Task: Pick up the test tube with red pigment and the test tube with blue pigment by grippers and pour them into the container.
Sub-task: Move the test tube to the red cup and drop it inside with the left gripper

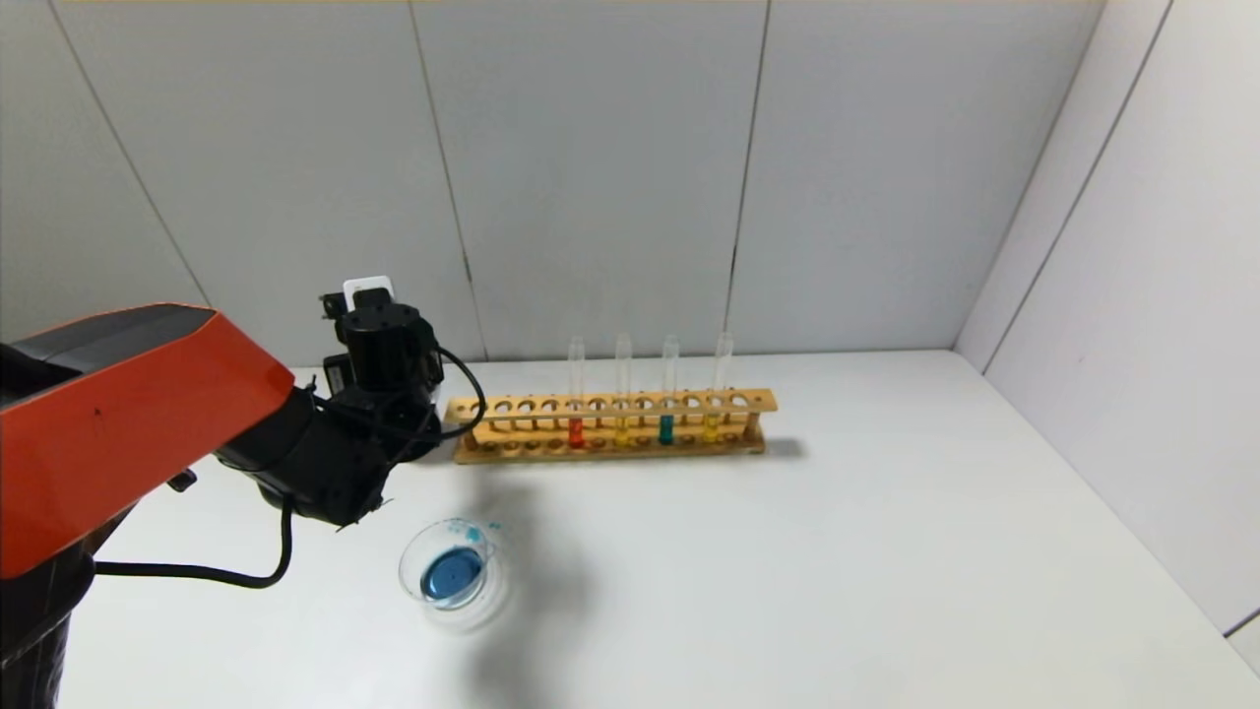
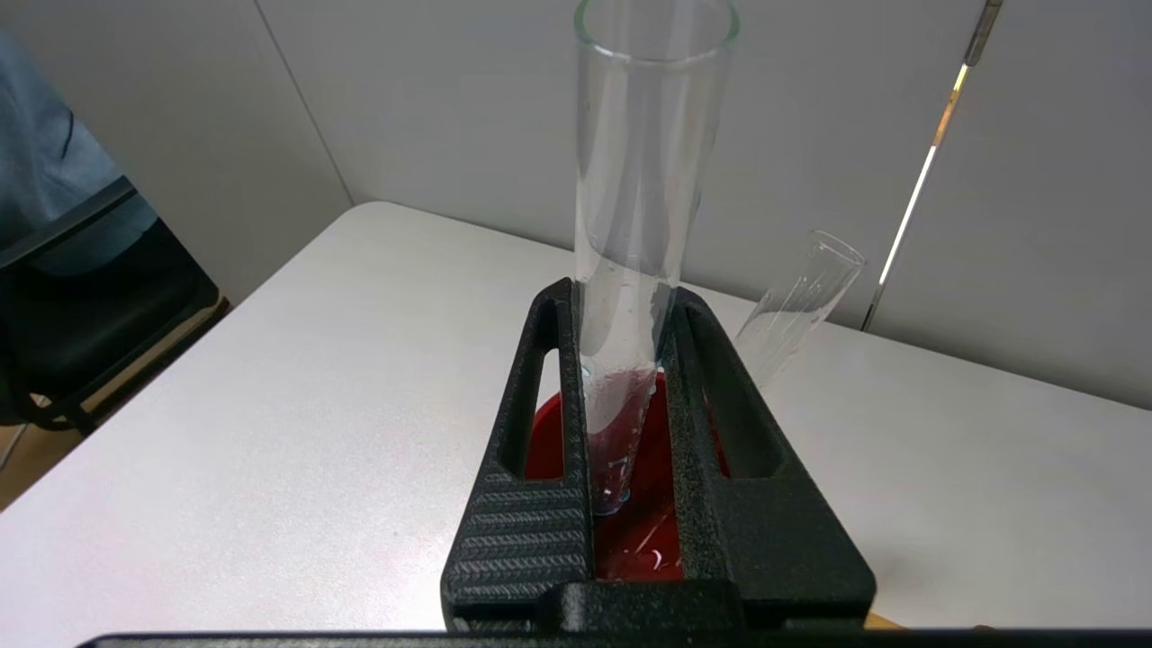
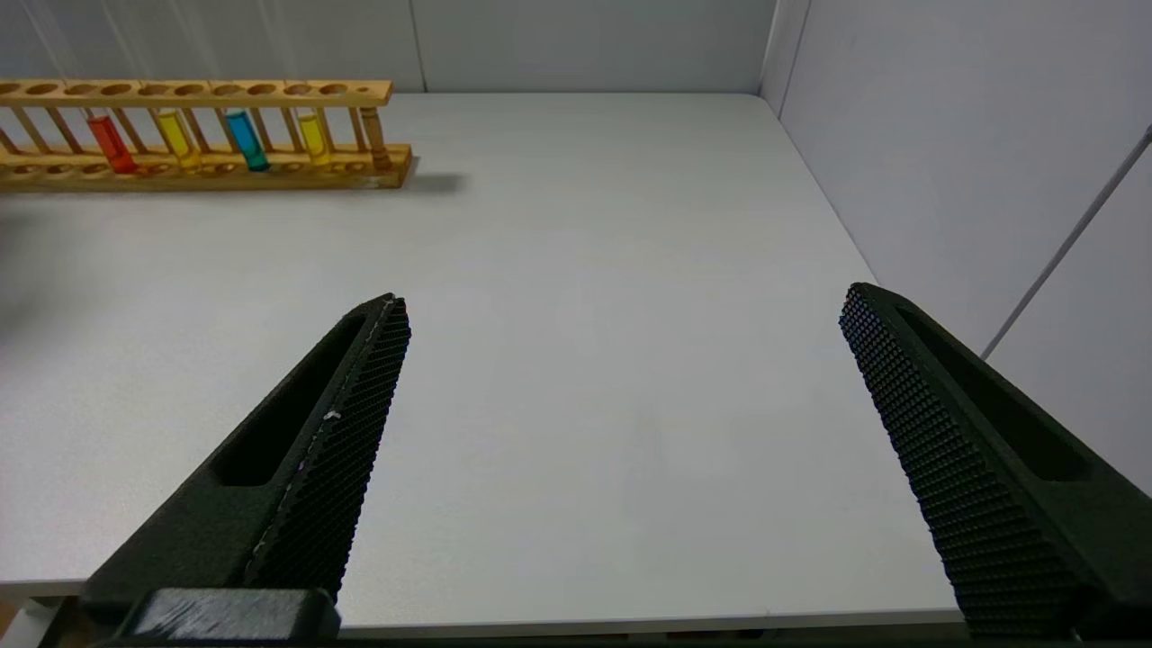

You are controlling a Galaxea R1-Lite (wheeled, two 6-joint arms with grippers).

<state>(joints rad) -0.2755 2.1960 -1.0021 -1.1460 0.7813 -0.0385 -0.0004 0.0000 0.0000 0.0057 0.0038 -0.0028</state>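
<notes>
- My left gripper (image 2: 621, 301) sits at the left of the head view, just left of the rack's left end. In the left wrist view its fingers (image 2: 531, 432) are pinching a clear tube (image 2: 643, 180) low on its length.
- That clear tube's long axis runs up the middle of the left wrist frame. Its open mouth is at the top edge and its round tip is down between my fingers, over a red cup (image 2: 643, 531). I cannot tell whether the tip touches the cup, nor which pigment the tube held.
- A second clear tube (image 2: 796, 306) leans out to the right from behind my right-hand finger, mouth uppermost.
- The container (image 1: 409, 566) stands on the tabletop (image 1: 886, 551) at lower left of centre in the head view, in front of the rack and apart from it, with blue liquid pooled in it.
- The wooden rack (image 1: 610, 406) lies crosswise at mid-frame.
- The test tube with red pigment (image 1: 576, 414) stands upright in it, mouth up and liquid at the bottom.
- A yellow tube (image 1: 622, 418) comes next, then the test tube with blue pigment (image 1: 667, 418), also upright, then another yellow tube (image 1: 715, 414).
- My right gripper (image 3: 621, 301) hangs over bare tabletop with its fingers spread wide. The rack is in the upper left of the right wrist frame, well apart from it.
</notes>
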